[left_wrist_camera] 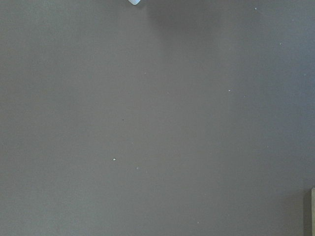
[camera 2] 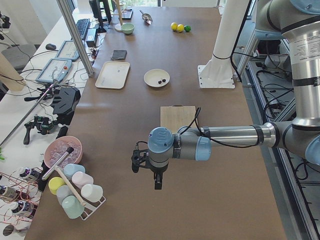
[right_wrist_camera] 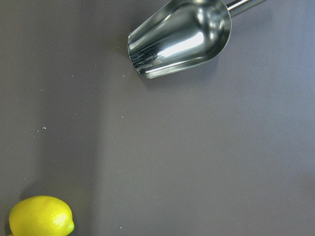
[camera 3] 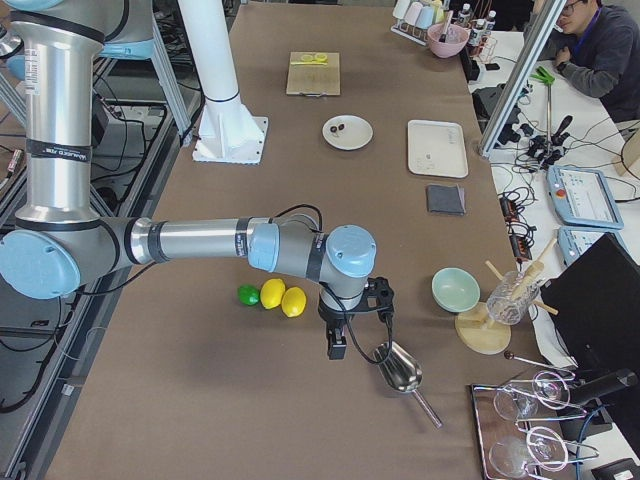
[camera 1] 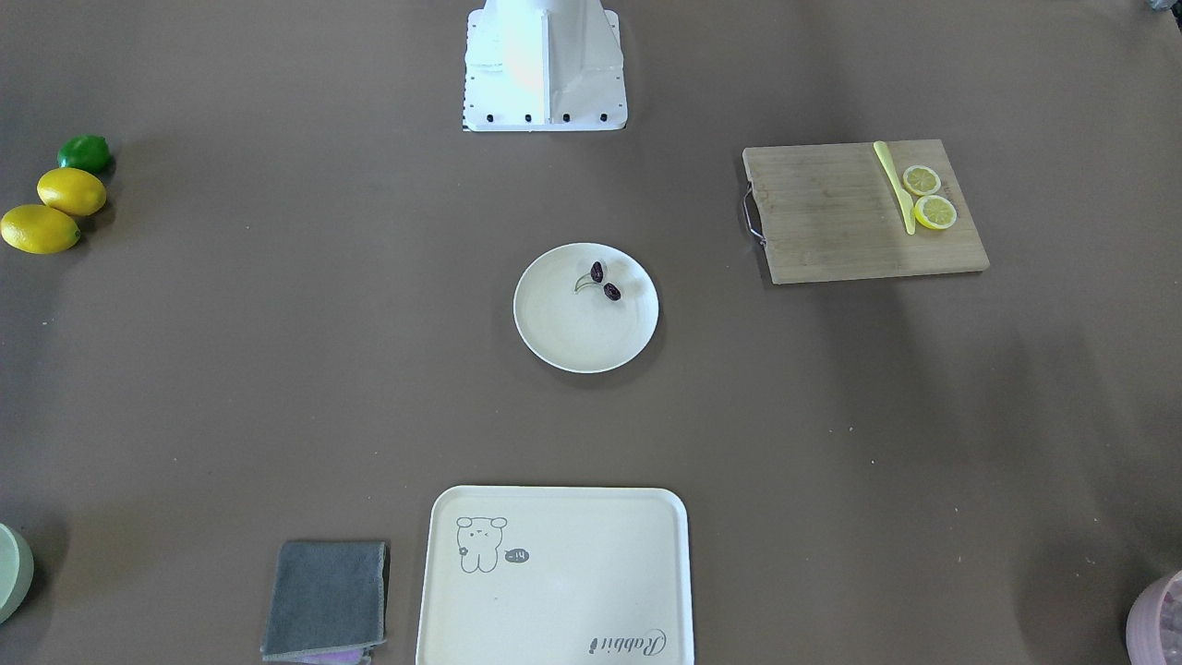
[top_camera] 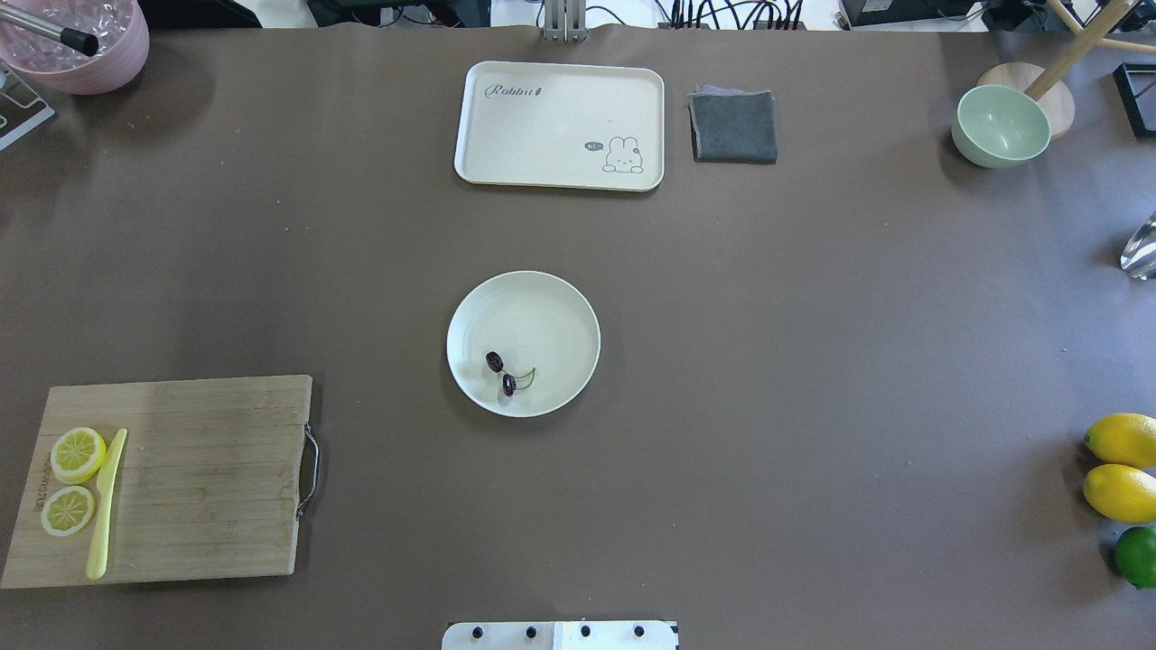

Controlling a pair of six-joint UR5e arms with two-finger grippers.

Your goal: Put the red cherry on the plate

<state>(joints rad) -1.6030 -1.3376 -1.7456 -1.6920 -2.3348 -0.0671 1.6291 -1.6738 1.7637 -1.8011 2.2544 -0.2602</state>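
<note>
The red cherry [top_camera: 502,372], two dark maroon fruits on green stems, lies inside the round cream plate [top_camera: 551,311] at mid-table, toward the robot's side of the plate [camera 1: 582,337]. Both arms are far from it. My left gripper [camera 2: 157,181] hangs over bare table past the cutting board, seen only in the exterior left view. My right gripper [camera 3: 337,345] hangs beside a metal scoop, seen only in the exterior right view. I cannot tell whether either is open or shut. Neither wrist view shows fingers.
A rabbit tray [top_camera: 542,135] and grey cloth [top_camera: 733,126] lie at the far edge. A cutting board [top_camera: 208,478] holds lemon slices [top_camera: 77,454] and a yellow knife. Lemons [top_camera: 1120,492], a lime, a green bowl [top_camera: 1001,126] and a scoop [right_wrist_camera: 182,37] sit on the right.
</note>
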